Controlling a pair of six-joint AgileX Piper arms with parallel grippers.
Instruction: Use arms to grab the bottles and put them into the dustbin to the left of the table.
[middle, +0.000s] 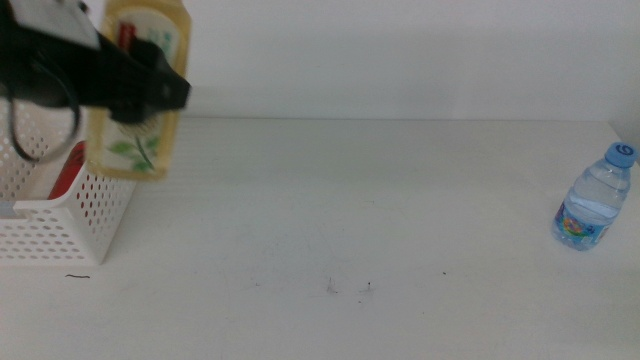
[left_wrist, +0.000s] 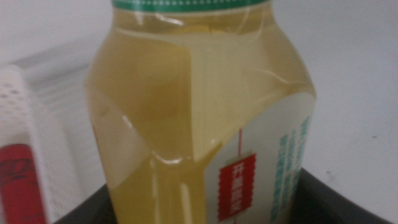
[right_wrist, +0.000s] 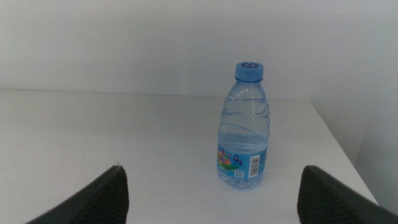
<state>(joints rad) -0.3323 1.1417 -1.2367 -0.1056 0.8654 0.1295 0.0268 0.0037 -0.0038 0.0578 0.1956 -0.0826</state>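
Observation:
The yellow tea bottle (middle: 135, 110) hangs in the air over the right wall of the dustbin (middle: 60, 225), with my left gripper (middle: 148, 88) shut on it. In the left wrist view the tea bottle (left_wrist: 186, 124) fills the picture between the dark jaws. A slim red can (middle: 68, 170) lies inside the dustbin. The clear blue-capped water bottle (middle: 595, 200) stands upright at the table's far right. In the right wrist view my right gripper (right_wrist: 214, 186) is open, a short way back from the water bottle (right_wrist: 244, 130). The right arm is out of the middle view.
The white table (middle: 330, 200) carries a few small dark specks near its front middle. The dustbin's perforated wall (left_wrist: 15, 118) and the red can (left_wrist: 22, 180) show beside the tea bottle in the left wrist view. The table's right edge runs close to the water bottle.

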